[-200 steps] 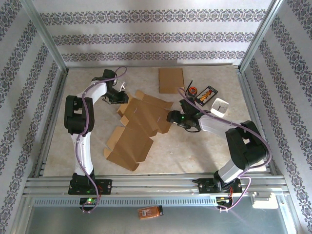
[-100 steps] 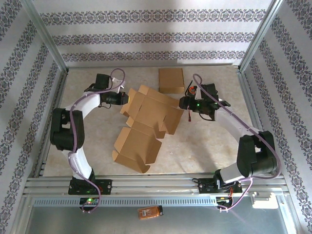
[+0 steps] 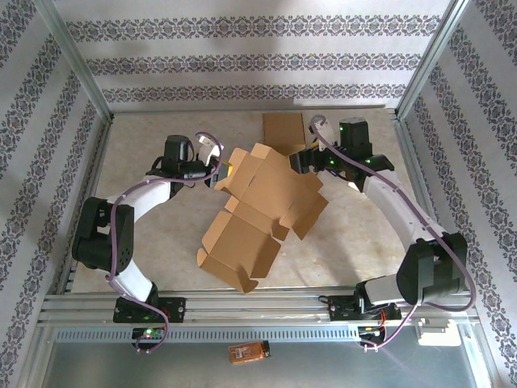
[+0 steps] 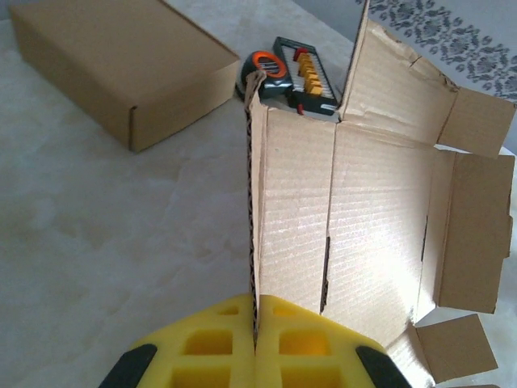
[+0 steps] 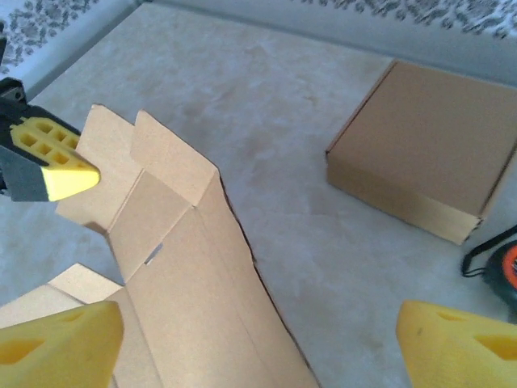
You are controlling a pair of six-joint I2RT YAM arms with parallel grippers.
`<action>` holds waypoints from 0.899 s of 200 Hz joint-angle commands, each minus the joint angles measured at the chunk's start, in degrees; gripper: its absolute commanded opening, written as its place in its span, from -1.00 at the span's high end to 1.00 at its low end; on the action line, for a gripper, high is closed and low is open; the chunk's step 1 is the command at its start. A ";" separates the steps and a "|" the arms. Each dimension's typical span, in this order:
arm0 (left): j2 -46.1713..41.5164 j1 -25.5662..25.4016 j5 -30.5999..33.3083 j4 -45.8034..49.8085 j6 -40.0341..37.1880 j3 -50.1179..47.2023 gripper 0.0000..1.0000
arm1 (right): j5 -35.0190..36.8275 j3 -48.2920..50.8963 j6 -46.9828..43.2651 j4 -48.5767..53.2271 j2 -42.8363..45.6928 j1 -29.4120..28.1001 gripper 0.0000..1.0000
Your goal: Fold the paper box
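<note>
Change from a second ago:
- The paper box (image 3: pixel 258 212) has slid toward the right and the near edge. Its far end is now lifted off the table (image 3: pixel 161 250).
- The left arm has risen higher and reached in toward the centre.
- The right arm has risen and moved toward the far side.
- The left gripper (image 3: pixel 216 171) has gone from nearly closed to fully clamped. The left wrist view shows its yellow pads (image 4: pixel 218 347) pinching the edge of an upright cardboard panel.
- The right gripper (image 3: pixel 297 159) has widened. Its jaws stand far apart, one on each side of a raised flap, and I cannot see them touching it.

Surroundings:
- A closed box (image 3: pixel 283 129) lies at the far side, just behind the right gripper.
- A tape measure (image 4: pixel 260 66) and a black tray (image 4: pixel 305 77) of yellow parts sit beyond the held panel, partly hidden by it.
- An orange gadget (image 3: pixel 249 352) rests on the near ledge, off the table.

Paper box: brown corrugated sheet, still mostly unfolded. It runs diagonally across mid-table between the two grippers. The near half lies flat and the far flaps are creased and standing.
</note>
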State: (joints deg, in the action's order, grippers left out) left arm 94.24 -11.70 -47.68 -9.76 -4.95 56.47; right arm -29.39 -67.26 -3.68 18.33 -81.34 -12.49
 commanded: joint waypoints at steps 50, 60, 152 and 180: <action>-2.59 -0.80 -2.42 -6.41 -1.64 -0.15 1.00 | -4.78 1.47 -0.82 3.99 -4.76 0.27 -0.14; -2.74 -0.86 -2.50 -6.34 -1.76 -0.28 1.00 | -4.67 2.32 -0.72 3.22 -4.33 0.23 0.03; -3.51 -1.21 -2.09 -4.71 -2.06 0.31 1.00 | -4.30 1.95 -3.58 3.41 -5.93 0.63 0.24; -3.84 -1.21 -1.33 -4.08 -1.00 0.67 0.95 | -2.31 1.53 -4.08 4.08 -5.12 0.30 0.58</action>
State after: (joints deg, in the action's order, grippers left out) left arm 92.33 -12.08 -48.40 -12.88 -5.65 56.47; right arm -32.49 -65.08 -6.63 22.09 -86.74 -12.47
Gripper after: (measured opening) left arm 0.050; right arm 0.273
